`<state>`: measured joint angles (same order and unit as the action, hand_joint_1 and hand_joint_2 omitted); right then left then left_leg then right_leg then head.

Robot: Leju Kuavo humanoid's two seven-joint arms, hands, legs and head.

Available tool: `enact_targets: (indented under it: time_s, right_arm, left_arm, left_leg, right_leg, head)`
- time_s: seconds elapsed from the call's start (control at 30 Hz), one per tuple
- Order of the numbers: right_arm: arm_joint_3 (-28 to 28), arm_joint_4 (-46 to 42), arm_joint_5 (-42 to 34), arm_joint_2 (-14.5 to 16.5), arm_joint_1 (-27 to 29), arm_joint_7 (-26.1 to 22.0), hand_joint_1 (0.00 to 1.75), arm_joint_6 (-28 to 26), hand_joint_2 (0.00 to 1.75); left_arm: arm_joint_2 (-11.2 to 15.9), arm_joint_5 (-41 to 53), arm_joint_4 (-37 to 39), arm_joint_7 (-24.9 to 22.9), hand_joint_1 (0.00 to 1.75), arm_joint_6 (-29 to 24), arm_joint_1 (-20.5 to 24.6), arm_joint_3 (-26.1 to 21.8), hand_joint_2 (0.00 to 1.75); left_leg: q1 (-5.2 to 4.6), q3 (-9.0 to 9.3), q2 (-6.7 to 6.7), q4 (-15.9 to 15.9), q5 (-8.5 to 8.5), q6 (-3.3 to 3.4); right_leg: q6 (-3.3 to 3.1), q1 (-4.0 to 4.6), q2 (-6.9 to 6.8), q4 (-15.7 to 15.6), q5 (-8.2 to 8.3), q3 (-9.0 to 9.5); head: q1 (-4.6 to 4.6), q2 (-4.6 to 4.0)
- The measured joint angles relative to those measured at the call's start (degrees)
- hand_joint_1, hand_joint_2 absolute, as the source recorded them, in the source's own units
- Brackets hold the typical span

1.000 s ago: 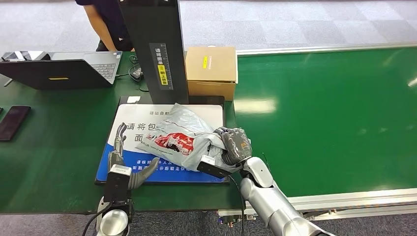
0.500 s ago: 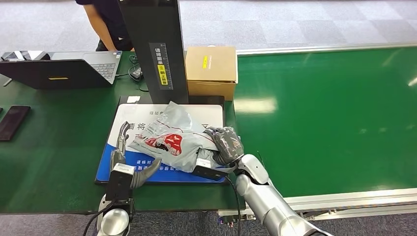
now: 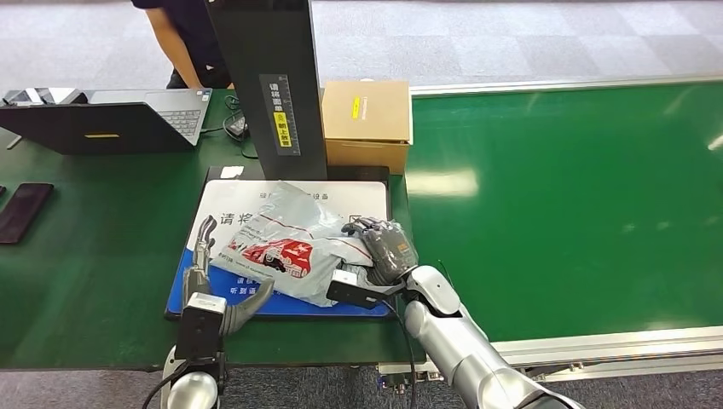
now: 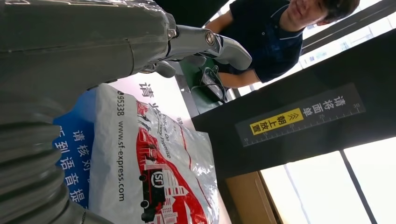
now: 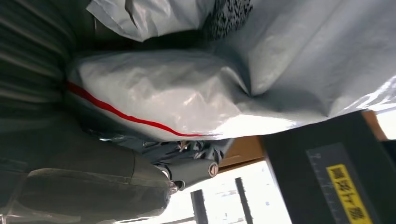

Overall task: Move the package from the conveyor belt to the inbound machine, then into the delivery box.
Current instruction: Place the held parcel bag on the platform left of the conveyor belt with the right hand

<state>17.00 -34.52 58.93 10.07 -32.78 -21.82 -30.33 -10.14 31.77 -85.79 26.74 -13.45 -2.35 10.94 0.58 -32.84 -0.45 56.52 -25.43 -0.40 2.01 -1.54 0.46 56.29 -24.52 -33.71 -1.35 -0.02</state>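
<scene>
Green tabletop (image 3: 94, 256) in a grey-floored room, with a green belt (image 3: 580, 204) off to the right. Far left: a dark phone (image 3: 24, 211) lying flat, an open laptop (image 3: 111, 119) behind it, and a person (image 3: 183, 43) in a dark shirt standing at the far edge. Next, near the front edge, left hand (image 3: 215, 277), fingers spread and holding nothing, hovering above the left side of the blue-and-white mat (image 3: 226, 281), thumb just beside the bag's near corner. Behind the mat, a tall black column (image 3: 268, 85) with a yellow label, upright. On the mat, a grey courier bag (image 3: 290, 247) with red print, crumpled, lying mostly flat across the middle; red and black lettering plain in the left wrist view (image 4: 154, 177). At the bag's right end, right hand (image 3: 388, 251), fingers opening to let go of the bunched plastic, seen close in the right wrist view (image 5: 154, 98). Behind, a brown box (image 3: 367, 123) standing between column and belt.
</scene>
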Motion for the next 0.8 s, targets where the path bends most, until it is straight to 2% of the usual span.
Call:
enact_targets:
  time_s: [0.03,0.17,0.3,0.37,0.47,0.53,0.67,0.8]
  right_arm:
    - [-0.01,0.34,0.32,0.01,-0.18,1.1,0.0,-0.38,0.0]
    - [-0.19,1.54,1.2,0.01,-0.78,4.38,0.0,-2.65,0.0]
    - [-0.79,2.14,1.08,-0.01,-0.99,5.19,0.0,-4.16,0.0]
    - [-1.4,2.1,-0.74,-0.01,-0.92,3.75,0.0,-4.68,0.0]
    - [-2.95,1.03,-7.19,-0.01,-0.52,-1.04,0.0,-3.77,0.0]
    - [-4.22,-0.52,-12.8,0.0,0.09,-4.41,0.0,-0.39,0.0]
    - [-6.6,-6.31,-26.75,0.04,3.03,-10.42,0.0,11.75,0.0]
    - [-7.63,-15.41,-38.07,-0.06,8.01,-12.58,0.0,22.75,0.0]
  left_arm:
    - [0.0,0.03,-0.3,-0.01,0.0,-0.04,-0.3,-0.05,1.75]
    - [0.0,0.3,-1.44,-0.01,0.0,-0.35,-1.6,-0.22,1.75]
    - [0.0,0.46,-2.03,-0.01,0.0,-0.59,-2.24,-0.34,1.75]
    - [0.0,0.47,-2.05,-0.01,0.0,-0.61,-2.32,-0.4,1.75]
    - [0.0,0.47,-2.06,-0.01,0.0,-0.6,-2.33,-0.52,1.75]
    - [0.0,0.44,-2.06,-0.01,0.0,-0.55,-2.32,-0.62,1.75]
    - [-0.02,0.11,-2.05,0.26,0.0,-0.38,-2.31,-0.84,1.75]
    - [-0.03,-0.14,-2.05,0.85,0.0,0.3,-2.33,-1.2,1.75]
  left_leg:
    - [0.0,0.0,0.0,0.0,0.0,0.0]
    - [0.0,0.01,0.0,0.0,0.0,0.0]
    - [0.0,0.0,0.0,0.0,0.0,0.0]
    - [0.0,0.0,0.0,0.0,0.0,0.0]
    - [0.0,0.0,0.0,0.0,0.0,0.0]
    - [0.0,0.0,0.0,0.0,0.0,0.0]
    - [0.0,-0.01,0.0,0.0,0.0,0.0]
    - [0.0,-0.03,0.0,0.0,-0.02,-0.01]
  right_leg:
    - [0.0,0.0,0.0,0.0,0.0,0.0]
    - [0.0,0.0,0.0,0.0,0.0,-0.01]
    - [0.0,0.0,0.0,0.0,0.0,-0.01]
    - [0.0,0.0,0.0,0.0,0.0,-0.01]
    - [0.0,0.0,0.0,0.0,0.0,-0.01]
    - [0.0,0.0,0.0,0.0,0.0,-0.01]
    - [0.0,0.0,0.0,0.0,-0.01,-0.03]
    - [-0.02,0.0,0.0,-0.01,-0.03,-0.07]
  head:
    - [0.01,0.0]
    - [-0.01,0.0]
    - [0.0,0.0]
    - [0.0,0.0]
    - [0.0,0.0]
    - [0.0,0.0]
    - [0.01,0.0]
    - [0.01,0.0]
